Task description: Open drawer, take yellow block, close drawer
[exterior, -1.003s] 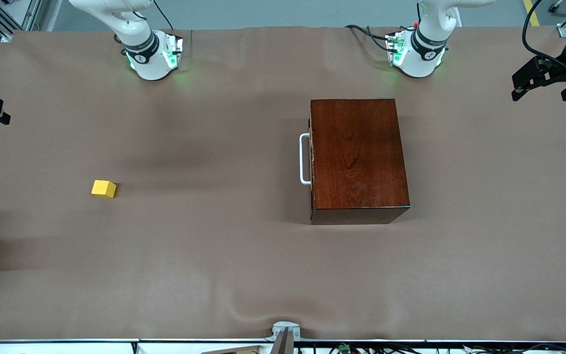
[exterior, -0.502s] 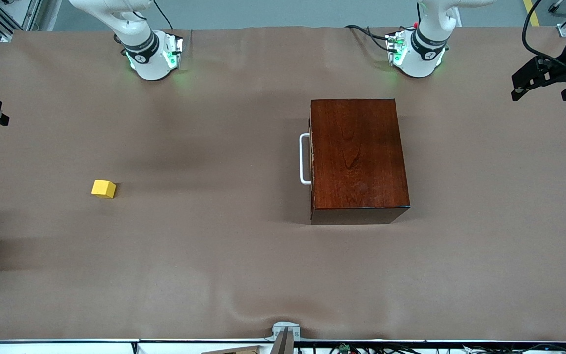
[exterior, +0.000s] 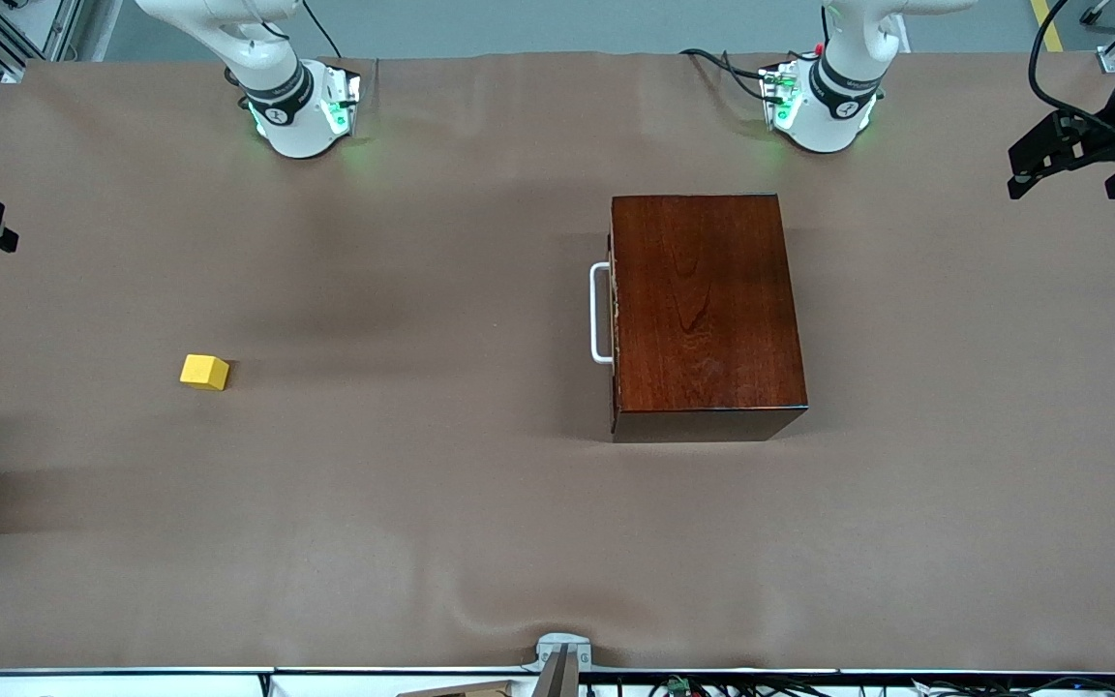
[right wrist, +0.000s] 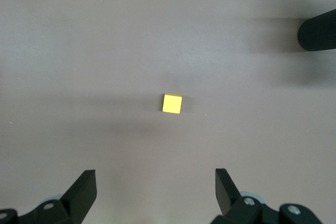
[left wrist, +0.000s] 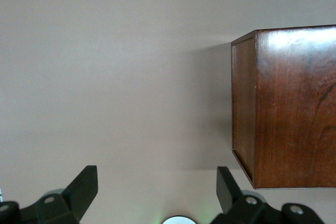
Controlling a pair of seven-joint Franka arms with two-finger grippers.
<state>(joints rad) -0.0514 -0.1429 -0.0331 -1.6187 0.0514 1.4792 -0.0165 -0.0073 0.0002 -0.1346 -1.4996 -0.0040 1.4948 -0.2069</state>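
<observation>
Table covering [exterior: 422, 503]: uniform matte brown, no pattern. Wooden box [exterior: 703, 305]: glossy dark reddish-brown with visible darker wood grain running along its top; its side faces read darker still. Drawer handle [exterior: 599, 312]: white. Yellow block [exterior: 204, 372]: bright solid yellow, unmarked. Arm bases [exterior: 301, 106]: white with black bands and green indicator lights. Left gripper [left wrist: 157, 195] and right gripper [right wrist: 156, 195]: black fingers.
</observation>
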